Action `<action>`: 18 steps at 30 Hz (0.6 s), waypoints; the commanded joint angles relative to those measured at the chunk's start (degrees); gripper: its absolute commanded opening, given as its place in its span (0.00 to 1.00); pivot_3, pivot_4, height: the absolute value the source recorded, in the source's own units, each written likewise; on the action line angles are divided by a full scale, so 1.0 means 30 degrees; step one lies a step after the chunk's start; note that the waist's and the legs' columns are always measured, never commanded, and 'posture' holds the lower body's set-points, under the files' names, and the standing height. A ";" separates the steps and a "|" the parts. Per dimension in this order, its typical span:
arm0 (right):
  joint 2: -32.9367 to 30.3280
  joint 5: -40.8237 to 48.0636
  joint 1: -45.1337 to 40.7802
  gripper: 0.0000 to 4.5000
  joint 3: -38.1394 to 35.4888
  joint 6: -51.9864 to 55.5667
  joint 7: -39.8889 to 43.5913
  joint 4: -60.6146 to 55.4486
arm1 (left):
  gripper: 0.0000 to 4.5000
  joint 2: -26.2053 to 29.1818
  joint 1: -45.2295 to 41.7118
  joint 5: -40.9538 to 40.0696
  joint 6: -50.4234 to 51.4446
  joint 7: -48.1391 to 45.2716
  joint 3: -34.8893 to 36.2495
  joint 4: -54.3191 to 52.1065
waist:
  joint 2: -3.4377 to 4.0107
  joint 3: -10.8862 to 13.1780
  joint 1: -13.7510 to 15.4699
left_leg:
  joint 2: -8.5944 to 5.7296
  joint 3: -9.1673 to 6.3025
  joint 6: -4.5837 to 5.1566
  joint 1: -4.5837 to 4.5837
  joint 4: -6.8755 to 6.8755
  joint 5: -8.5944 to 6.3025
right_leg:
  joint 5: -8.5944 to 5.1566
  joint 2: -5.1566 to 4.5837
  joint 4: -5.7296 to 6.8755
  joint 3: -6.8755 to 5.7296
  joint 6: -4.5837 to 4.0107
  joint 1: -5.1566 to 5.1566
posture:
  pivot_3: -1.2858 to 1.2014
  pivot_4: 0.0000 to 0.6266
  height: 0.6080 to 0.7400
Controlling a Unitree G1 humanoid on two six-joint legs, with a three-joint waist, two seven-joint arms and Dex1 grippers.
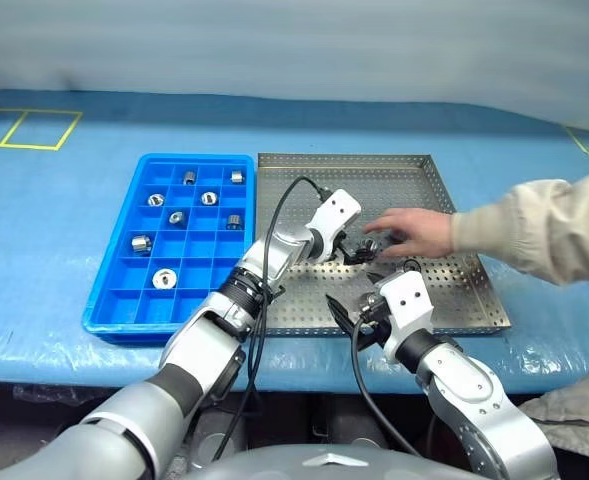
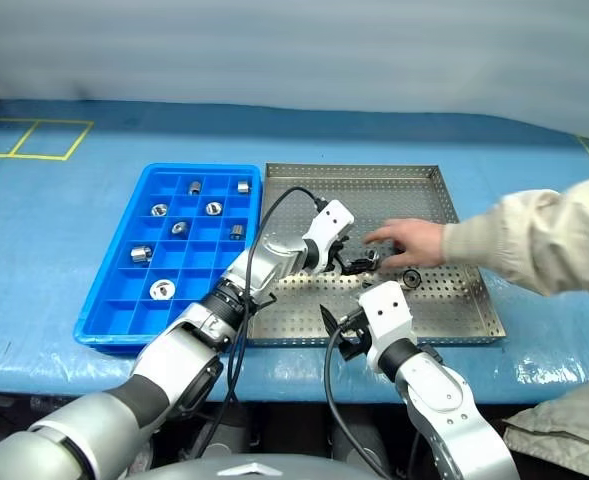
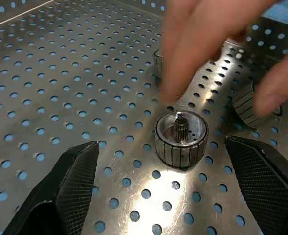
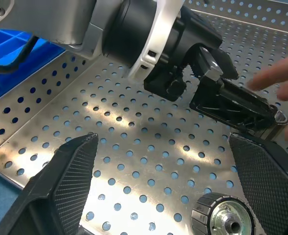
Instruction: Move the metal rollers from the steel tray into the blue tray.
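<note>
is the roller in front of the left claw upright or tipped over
Upright: the roller stands on end on the steel tray, hollow centre facing up.

The head pair looked forward and down over both trays. Each wrist camera sat close above the steel tray (image 3: pixel 60 73), looking along its fingers; all views shared the tray's perforated floor.

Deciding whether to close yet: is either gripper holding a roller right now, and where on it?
Nothing is held. The left gripper stands open around a roller on the steel tray; the right gripper is open too.
</note>
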 commanded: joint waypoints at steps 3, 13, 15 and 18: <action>0.0014 -0.0119 -0.0168 1.00 -0.0131 -0.0195 -0.0108 -0.0735 | 0.99 -0.0342 -0.0398 0.0508 -0.0879 -0.0162 0.0270 0.0319 | 0.0000 0.0000 -0.0020 | 0.0001 0.0001 0.0000 0.0001 0.0000 0.0000 | 0.0000 0.0000 0.0002 0.0001 0.0000 0.0000 | 0.51 0.24 1.00; -0.0049 -0.0081 -0.0424 1.00 -0.0039 -0.0227 0.0044 -0.0523 | 0.99 -0.0299 -0.0046 0.0848 -0.0744 -0.0345 0.0422 -0.0059 | 0.0000 0.0000 -0.0008 | 0.0001 -0.0001 0.0000 0.0001 0.0000 0.0000 | 0.0001 0.0000 0.0003 -0.0001 0.0001 0.0001 | 0.52 0.24 1.00; -0.0076 -0.0077 -0.0555 1.00 -0.0008 -0.0237 0.0113 -0.0446 | 0.99 -0.0272 -0.0053 0.0849 -0.0703 -0.0370 0.0477 -0.0144 | 0.0000 0.0000 -0.0004 | 0.0000 0.0001 0.0000 0.0001 0.0002 0.0000 | 0.0001 0.0000 0.0004 0.0000 0.0001 0.0002 | 0.52 0.24 1.00; -0.0080 -0.0074 -0.0691 1.00 0.0037 -0.0219 0.0152 -0.0370 | 0.99 -0.0246 -0.0031 0.0945 -0.0701 -0.0376 0.0526 -0.0208 | 0.0000 0.0000 0.0002 | 0.0000 0.0001 0.0000 0.0001 0.0004 0.0000 | 0.0003 0.0000 0.0003 0.0000 0.0004 0.0003 | 0.52 0.24 1.00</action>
